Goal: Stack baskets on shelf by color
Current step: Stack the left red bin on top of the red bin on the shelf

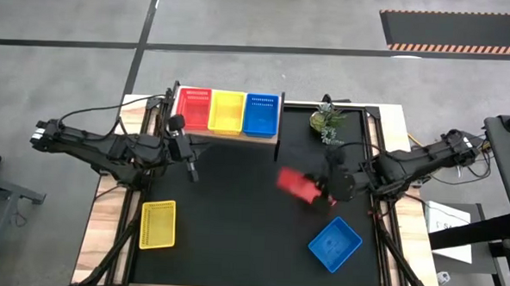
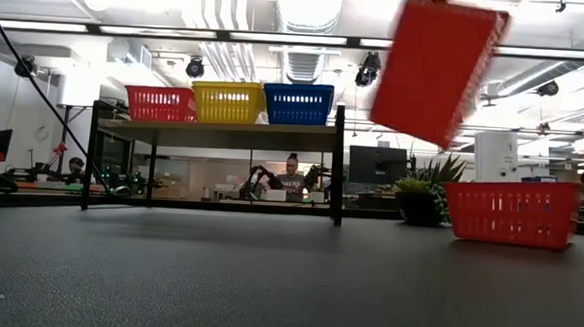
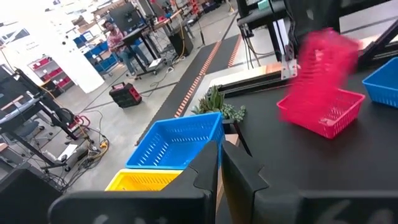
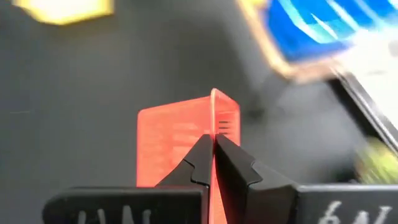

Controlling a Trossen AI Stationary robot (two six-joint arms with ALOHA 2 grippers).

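**Red basket in the air, shelf up and to the left**

The right gripper point(image 4: 213, 163) is clamped on the wall of a red basket point(image 1: 298, 185), which hangs tilted above the table's middle (blurred in every view, so its exact tilt is hard to read). From there the shelf point(image 1: 274, 137) lies toward the far edge and to the robot's left, its long axis running side to side. Three baskets already sit on it in a row: a red shelf basket point(image 1: 193, 109) at the left end, a yellow one point(image 1: 226, 112) in the middle, a blue one point(image 1: 261, 114) on the right. So the carried basket's matching spot is the far end of the row, probably a long reach for the right arm.

The left gripper point(image 3: 219, 169), fingers pressed together on nothing, hovers just in front of that end of the shelf and is nearer to it.

A loose yellow basket point(image 1: 157, 223) and a loose blue basket point(image 1: 335, 243) wait on the near side. The plant point(image 1: 327, 123) stands beside the shelf.
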